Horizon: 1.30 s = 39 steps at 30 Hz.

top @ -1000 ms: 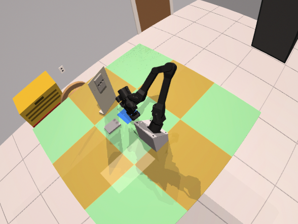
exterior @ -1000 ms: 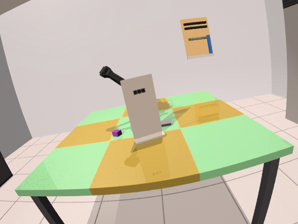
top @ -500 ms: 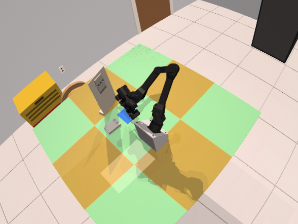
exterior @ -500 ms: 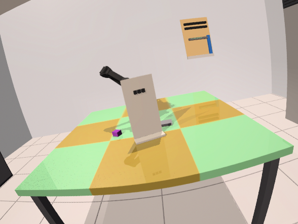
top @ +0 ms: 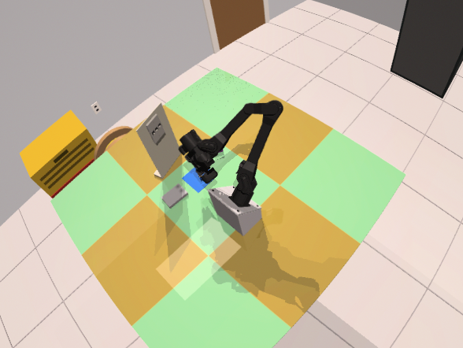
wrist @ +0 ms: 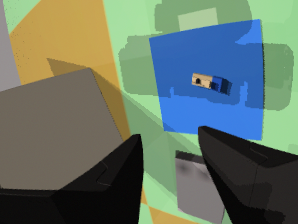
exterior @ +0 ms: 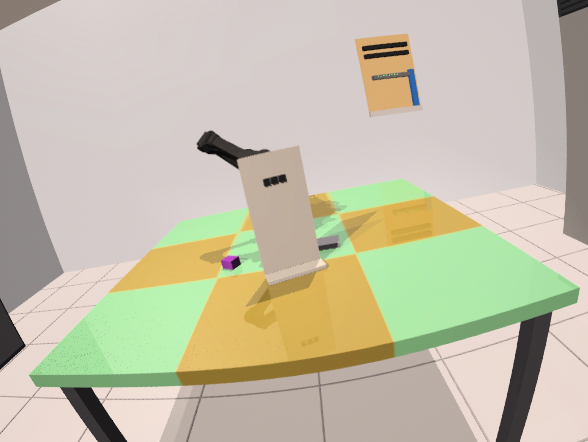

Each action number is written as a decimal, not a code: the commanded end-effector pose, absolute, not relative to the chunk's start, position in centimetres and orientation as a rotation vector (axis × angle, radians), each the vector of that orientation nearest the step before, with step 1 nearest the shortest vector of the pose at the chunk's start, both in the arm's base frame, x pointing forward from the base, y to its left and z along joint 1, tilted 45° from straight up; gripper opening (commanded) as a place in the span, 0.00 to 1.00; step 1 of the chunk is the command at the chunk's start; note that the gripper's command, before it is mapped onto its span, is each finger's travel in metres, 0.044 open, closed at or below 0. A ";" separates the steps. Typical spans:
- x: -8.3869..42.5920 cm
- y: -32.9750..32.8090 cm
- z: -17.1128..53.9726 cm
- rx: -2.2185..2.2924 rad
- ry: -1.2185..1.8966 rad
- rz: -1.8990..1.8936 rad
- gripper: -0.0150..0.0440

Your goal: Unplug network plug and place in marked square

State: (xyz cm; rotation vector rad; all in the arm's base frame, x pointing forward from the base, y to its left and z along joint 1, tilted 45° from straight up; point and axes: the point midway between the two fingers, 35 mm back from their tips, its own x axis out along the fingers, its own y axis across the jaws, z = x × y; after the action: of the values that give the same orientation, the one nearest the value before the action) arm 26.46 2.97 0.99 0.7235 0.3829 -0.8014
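Observation:
The plug (wrist: 202, 81), tan with a dark spot and a blue end, lies on the blue marked square (top: 190, 179) (wrist: 200, 115), inside its edges in the wrist view. The arm hides the plug in the top view. My gripper (wrist: 169, 137) is open, with nothing between its fingers. It is above the table, and its fingertips show clear of the plug. The upright panel (top: 163, 157) (exterior: 280, 225) (wrist: 50, 135) stands beside the square. Its socket block (top: 157, 130) shows dark openings and no plug in it.
A flat grey block (top: 173, 197) (exterior: 329, 243) (wrist: 197, 190) lies near the square. A purple cube (exterior: 229, 263) lies on the other side of the panel's foot. The arm's grey base (top: 236, 214) stands close to the square.

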 end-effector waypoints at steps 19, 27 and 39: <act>26.3 5.9 3.4 0.722 0.395 -0.795 0.52; 26.2 7.7 5.1 0.727 0.393 -0.797 0.52; 25.5 10.2 8.3 0.731 0.380 -0.793 0.52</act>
State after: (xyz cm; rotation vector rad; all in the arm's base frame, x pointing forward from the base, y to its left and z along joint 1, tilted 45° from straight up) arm 25.54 9.39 7.30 0.7212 0.3890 -0.8022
